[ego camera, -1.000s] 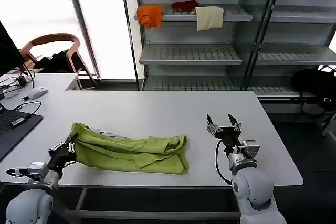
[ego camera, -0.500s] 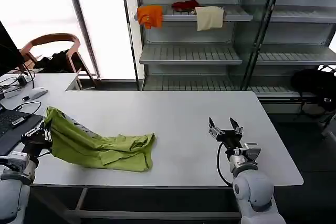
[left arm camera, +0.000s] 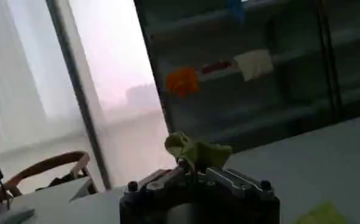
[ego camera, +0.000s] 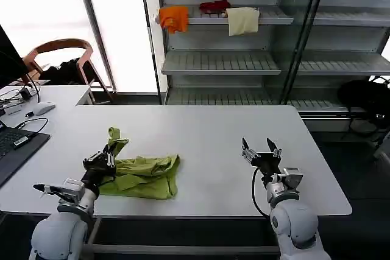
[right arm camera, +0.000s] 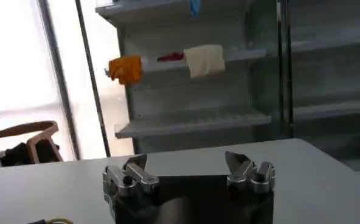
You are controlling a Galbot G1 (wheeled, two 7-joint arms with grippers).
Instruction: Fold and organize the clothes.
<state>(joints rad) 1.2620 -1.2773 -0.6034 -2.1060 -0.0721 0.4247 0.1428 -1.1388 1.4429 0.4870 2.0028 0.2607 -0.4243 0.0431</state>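
— One garment on the table (ego camera: 201, 126): status?
— T-shirt (ego camera: 143, 176) lies bunched at the near left. Left gripper (ego camera: 107, 158) fingers are clenched on a raised fold, which stands up between them.
— Right gripper (ego camera: 261, 150)?
— Fingers spread, grasping nothing; the shirt lies well apart from them.

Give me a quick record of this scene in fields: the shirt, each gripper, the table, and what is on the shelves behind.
shirt: lime green T-shirt, bunched on the table's left part, one end lifted
left gripper: shut on that raised end of the T-shirt
right gripper: open, holding nothing, over the table's right part
table: white table
shelves: orange cloth, cream cloth, red cloth on one shelf
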